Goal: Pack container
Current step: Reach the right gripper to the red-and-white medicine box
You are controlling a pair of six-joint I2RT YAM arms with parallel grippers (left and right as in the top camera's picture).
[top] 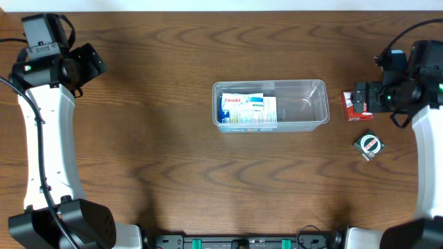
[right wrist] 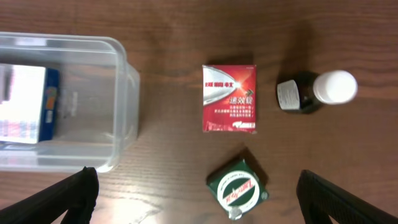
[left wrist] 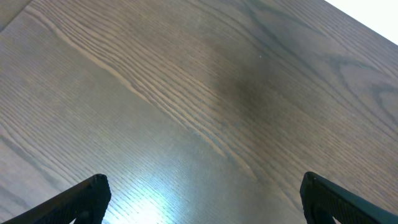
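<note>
Dark-brown wood-grain surface (top: pixel 152 138) under everything. Near its middle, the container (top: pixel 304 105): clear plastic, rectangular, rounded corners, rimmed, long side running left to right. Inside, a white-and-blue box (top: pixel 248 109) marked Panadol, lying flat in the container's left half.

Just beyond the container's right end, close but apart from it, a red box (right wrist: pixel 229 98) with white lettering, flat on the surface. Farther from the container on that same side, past the red box, a dark bottle (right wrist: pixel 314 91) with a white cap. Apparently standing upright, cap pointing up. Seen only from the right wrist; hidden under the right arm (top: pixel 422 138) from overhead. Also right of the container, but set more toward the near side than the red box, a green pack (top: pixel 368 144) with a round red-and-white label, touching neither neighbour.

Right end effector (right wrist: pixel 199 199) hovering right of the container, above the red box, fingers spread wide and gripping nothing. Left end effector (left wrist: pixel 202 202) well off to the container's left and toward the far side, over plain wood grain, fingers likewise wide apart with nothing between them.
</note>
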